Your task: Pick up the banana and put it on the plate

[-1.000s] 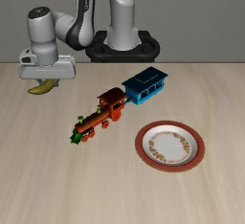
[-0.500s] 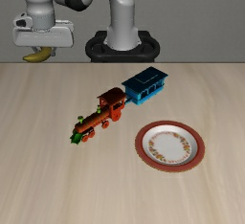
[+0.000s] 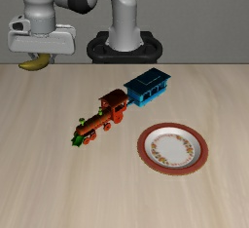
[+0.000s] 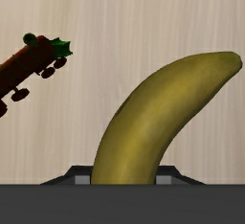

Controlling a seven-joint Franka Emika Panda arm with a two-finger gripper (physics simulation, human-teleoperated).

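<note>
The light wooden table spans the work area. At its far edge stands the white and grey robot arm on a dark round base, with its upper links reaching to the exterior view's left.

The round white plate with a brown patterned band lies flat on the table at the exterior view's right, nearest the front edge. Nothing rests on it.

The red and black toy locomotive with a green front lies diagonally near the table's middle, just beside the plate's rim but apart from it. Its green front points toward the exterior view's left. In the wrist view the locomotive lies on the wood well apart from the fingers.

The blue toy wagon sits behind the locomotive, in line with it and close to its cab.

The gripper hangs at the exterior view's far left – clear above the table surface. Its jaws are closed on the fruit, one finger at each side.

The curved yellow banana is clamped between the fingers and carried off the table, well apart from the plate. In the wrist view the banana rises from between the fingertips of the gripper – gripped at one end, the rest arching outward beyond them.
</note>
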